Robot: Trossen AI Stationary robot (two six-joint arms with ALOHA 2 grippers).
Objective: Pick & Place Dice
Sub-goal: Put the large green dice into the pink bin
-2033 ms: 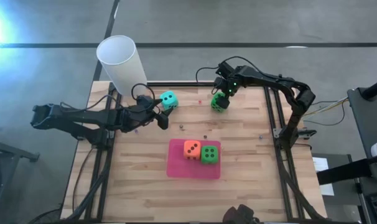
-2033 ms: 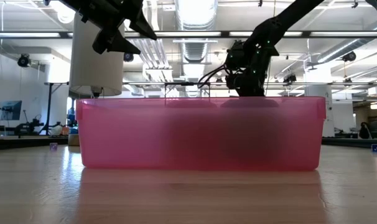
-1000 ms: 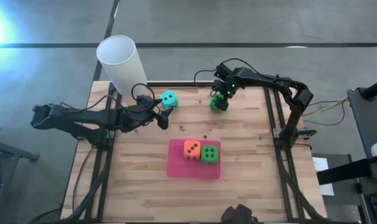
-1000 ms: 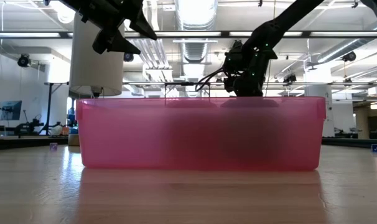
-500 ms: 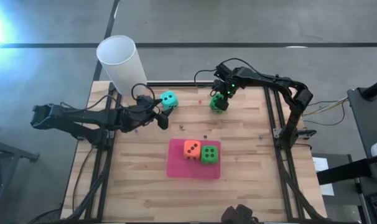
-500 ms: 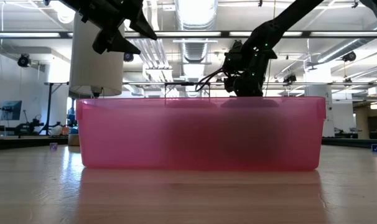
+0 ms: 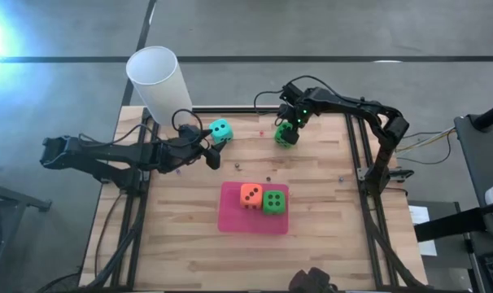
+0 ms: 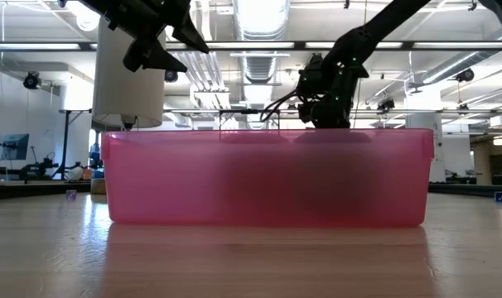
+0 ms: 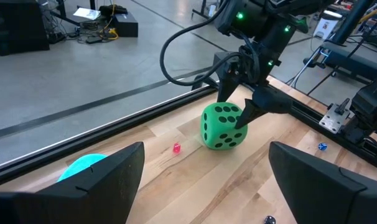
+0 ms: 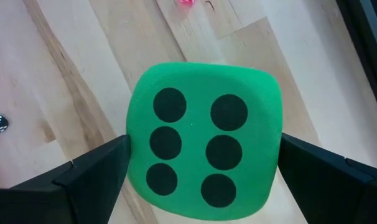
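High view: a slatted, pale wooden table (image 7: 311, 203) with a dark metal frame. At the centre-to-6-o'clock area lies a flat pink rectangular mat (image 7: 234, 218); in the low view it reads as a translucent, shallow-walled pink tray. On it sit two soft, round-cornered foam cubes side by side and touching: the orange die (image 7: 250, 195) and a green die (image 7: 273, 201), both with dark round pips.

Toward 12 o'clock, the second green die (image 7: 286, 136) rests on the bare wood, six pips uppermost. The right gripper (image 7: 290, 129) stands over it with its dark tapered fingers spread wide, one at each flank of the cube; the right wrist view shows both fingertips at the die's sides, whether touching cannot be told.

Toward 11 o'clock, the teal die (image 7: 220, 130) lies on the wood. The left gripper (image 7: 207, 146) is just beside it, fingers apart and holding nothing. A tall, smooth white cylinder (image 7: 157, 81) stands at the table's 10-o'clock corner.
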